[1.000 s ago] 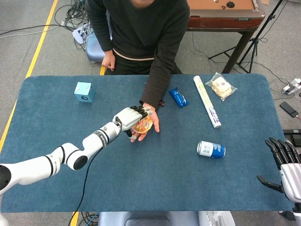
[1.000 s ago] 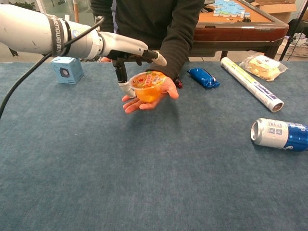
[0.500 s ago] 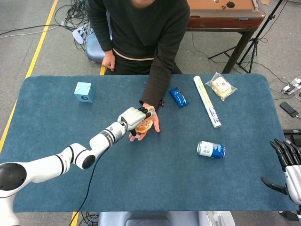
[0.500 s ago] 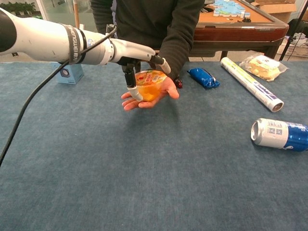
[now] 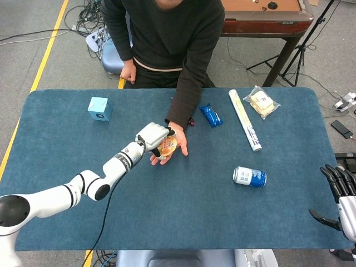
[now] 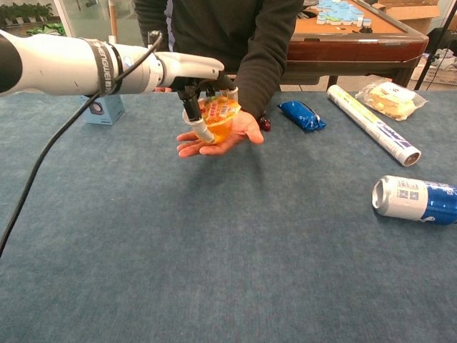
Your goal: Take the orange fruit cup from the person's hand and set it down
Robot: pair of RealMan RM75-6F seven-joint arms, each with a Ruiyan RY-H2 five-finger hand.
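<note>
The orange fruit cup (image 5: 168,146) (image 6: 218,118) lies tilted on the person's upturned palm (image 5: 181,146) (image 6: 236,133) at the table's middle. My left hand (image 5: 152,135) (image 6: 193,80) reaches in from the left and grips the cup, with fingers curled over its top and thumb against its near side. The cup still touches the person's palm. In the head view my right hand (image 5: 340,192) hangs off the table's right edge, fingers apart, holding nothing.
A light blue cube (image 5: 100,108) (image 6: 96,106) stands at the far left. A blue packet (image 5: 211,114), a white tube (image 5: 245,119) and a bagged sandwich (image 5: 261,102) lie at the far right. Nearer on the right lies a blue can (image 5: 250,177) on its side.
My left hand's fingers, spread over the cup before, have closed around it. The cup has tipped toward my hand.
</note>
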